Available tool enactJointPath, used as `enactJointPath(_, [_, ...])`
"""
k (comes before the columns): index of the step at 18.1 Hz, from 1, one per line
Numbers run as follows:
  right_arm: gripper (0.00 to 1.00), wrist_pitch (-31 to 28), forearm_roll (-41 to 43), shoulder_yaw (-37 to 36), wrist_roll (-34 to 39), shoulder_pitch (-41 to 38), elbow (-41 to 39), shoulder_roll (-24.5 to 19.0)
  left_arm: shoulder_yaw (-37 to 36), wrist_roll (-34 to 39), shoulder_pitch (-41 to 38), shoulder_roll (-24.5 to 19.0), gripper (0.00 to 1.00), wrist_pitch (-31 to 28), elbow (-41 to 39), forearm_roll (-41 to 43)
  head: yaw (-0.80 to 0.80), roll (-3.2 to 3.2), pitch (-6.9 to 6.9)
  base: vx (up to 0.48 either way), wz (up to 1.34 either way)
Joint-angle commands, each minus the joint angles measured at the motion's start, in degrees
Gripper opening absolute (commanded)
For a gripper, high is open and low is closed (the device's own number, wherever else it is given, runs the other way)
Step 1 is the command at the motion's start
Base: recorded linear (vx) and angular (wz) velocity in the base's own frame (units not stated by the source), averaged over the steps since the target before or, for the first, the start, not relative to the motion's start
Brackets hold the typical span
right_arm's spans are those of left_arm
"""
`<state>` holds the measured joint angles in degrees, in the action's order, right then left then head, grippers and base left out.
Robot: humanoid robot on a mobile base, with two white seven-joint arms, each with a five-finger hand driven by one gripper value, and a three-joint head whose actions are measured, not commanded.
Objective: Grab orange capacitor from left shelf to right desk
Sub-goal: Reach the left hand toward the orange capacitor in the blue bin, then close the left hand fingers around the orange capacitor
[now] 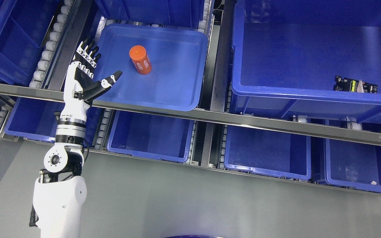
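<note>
An orange capacitor (140, 59), a small cylinder with white print, stands in the shallow blue bin (164, 96) on the upper shelf level. My left hand (93, 71) is raised at that bin's left rim, fingers spread and thumb pointing toward the capacitor. The hand is open, holds nothing, and is a short gap left of the capacitor. The right arm does not show.
A large blue bin (309, 89) to the right holds a small circuit board (355, 85). A metal shelf rail (210, 115) crosses in front. Several blue bins (150, 138) sit on the lower level. Grey floor (190, 198) lies below.
</note>
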<state>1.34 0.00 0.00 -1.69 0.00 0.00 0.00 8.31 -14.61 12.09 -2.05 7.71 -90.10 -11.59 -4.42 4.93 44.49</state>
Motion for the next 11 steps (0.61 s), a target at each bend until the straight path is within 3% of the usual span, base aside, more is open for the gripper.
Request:
enactJointPath(1, [1.00,0.0,-0.2,-0.7,0.0,-1.1,-1.0,1.0,-1.3,-6.2,5.7,-5.9,1.00,-0.3,10.1,0.3,0.00,0.00,0.00,0.000,0.00])
enactJointPath(6, [1.00,0.0,-0.2,-0.7,0.0,-1.1,-1.0,1.0,-5.3,-7.3,13.2,-5.3,0.99,-0.3,21.8,2.9,0.00,0.00,0.00,0.000,0.00])
enactJointPath(11, [1.00,0.1,-0.2,-0.7,0.0,-1.1,-1.0,1.0,-7.5,-7.5,15.5,-5.0,0.99,-0.3,24.3,3.7,0.00,0.00,0.00,0.000,0.00])
